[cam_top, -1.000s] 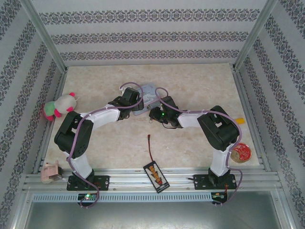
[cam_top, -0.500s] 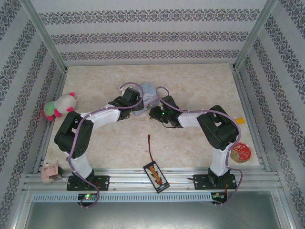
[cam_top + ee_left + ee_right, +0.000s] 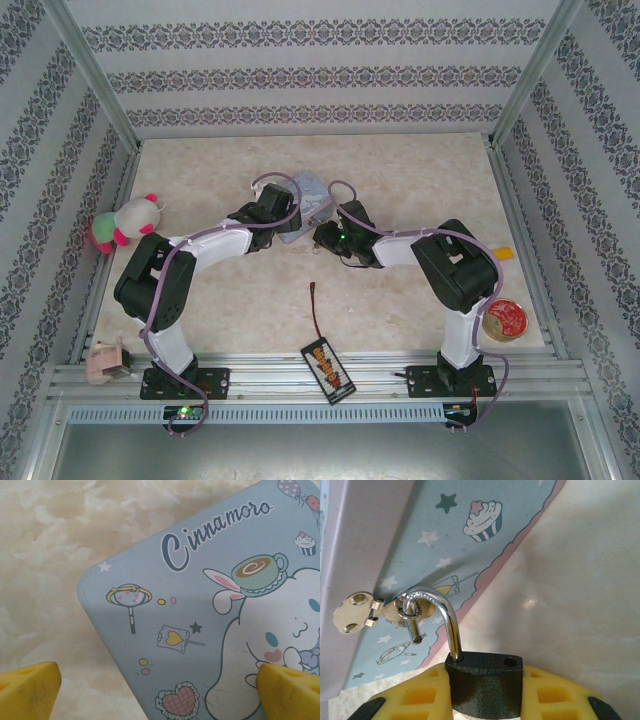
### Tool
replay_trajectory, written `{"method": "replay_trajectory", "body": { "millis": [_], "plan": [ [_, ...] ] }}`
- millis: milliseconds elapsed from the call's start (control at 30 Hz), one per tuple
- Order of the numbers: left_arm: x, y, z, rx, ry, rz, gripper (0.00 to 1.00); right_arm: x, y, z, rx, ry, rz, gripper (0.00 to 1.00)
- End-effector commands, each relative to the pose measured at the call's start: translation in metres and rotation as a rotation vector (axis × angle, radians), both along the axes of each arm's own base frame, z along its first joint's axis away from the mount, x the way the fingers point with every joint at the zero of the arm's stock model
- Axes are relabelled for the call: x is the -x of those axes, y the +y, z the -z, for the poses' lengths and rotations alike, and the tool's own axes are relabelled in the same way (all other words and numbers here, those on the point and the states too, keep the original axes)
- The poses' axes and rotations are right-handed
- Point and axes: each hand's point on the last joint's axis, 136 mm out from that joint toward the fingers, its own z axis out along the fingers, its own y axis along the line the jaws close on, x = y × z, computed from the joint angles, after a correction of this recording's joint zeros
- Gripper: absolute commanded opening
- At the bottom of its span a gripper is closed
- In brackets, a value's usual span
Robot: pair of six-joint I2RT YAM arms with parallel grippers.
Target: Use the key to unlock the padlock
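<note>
So the right gripper (image 3: 485,697) is clamped on the padlock (image 3: 485,680). The dark body sits squeezed between the two yellow fingers (image 3: 415,700) at 6 o'clock in the right wrist view. The silvery shackle (image 3: 449,612) comes up out of the body and curls over toward 10 o'clock. Its free end hangs loose in the air, and the hole for it on the body's top is bare, so it looks popped open. The shackle's bend is hooked through a little ring (image 3: 409,612) on the blue tin (image 3: 470,545), right next to a brass latch plate (image 3: 352,612) at 9 o'clock.

The left gripper (image 3: 160,692) is spread wide with nothing in it. Its yellow fingertips (image 3: 27,690) peek in at 7 and 5 o'clock of the left wrist view, over a corner of the tin's cartoon lid. Can't tell if it's actually touching the lid.

From the top camera, both arms meet at the tin, which sits a bit toward 12 o'clock from the middle of the table (image 3: 420,170). A plush toy (image 3: 125,222) is out at 9 o'clock, a black tag (image 3: 328,370) with a red-tipped wire (image 3: 314,300) at 6 o'clock, and a round red-and-gold thing (image 3: 504,320) at 4 o'clock
</note>
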Motion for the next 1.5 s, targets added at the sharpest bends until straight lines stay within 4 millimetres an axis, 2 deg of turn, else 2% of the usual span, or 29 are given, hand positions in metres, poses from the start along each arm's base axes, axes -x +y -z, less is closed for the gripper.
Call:
{"method": "replay_trajectory", "body": {
  "millis": [0,1467],
  "plan": [
    [0.027,0.014,0.028,-0.113,0.127,0.026,0.99,-0.018,-0.009,-0.007,-0.032,-0.041,0.061,0.0],
    [0.034,0.019,0.033,-0.126,0.13,0.027,0.99,-0.046,-0.017,-0.018,-0.069,-0.061,0.139,0.0]
  ]
}}
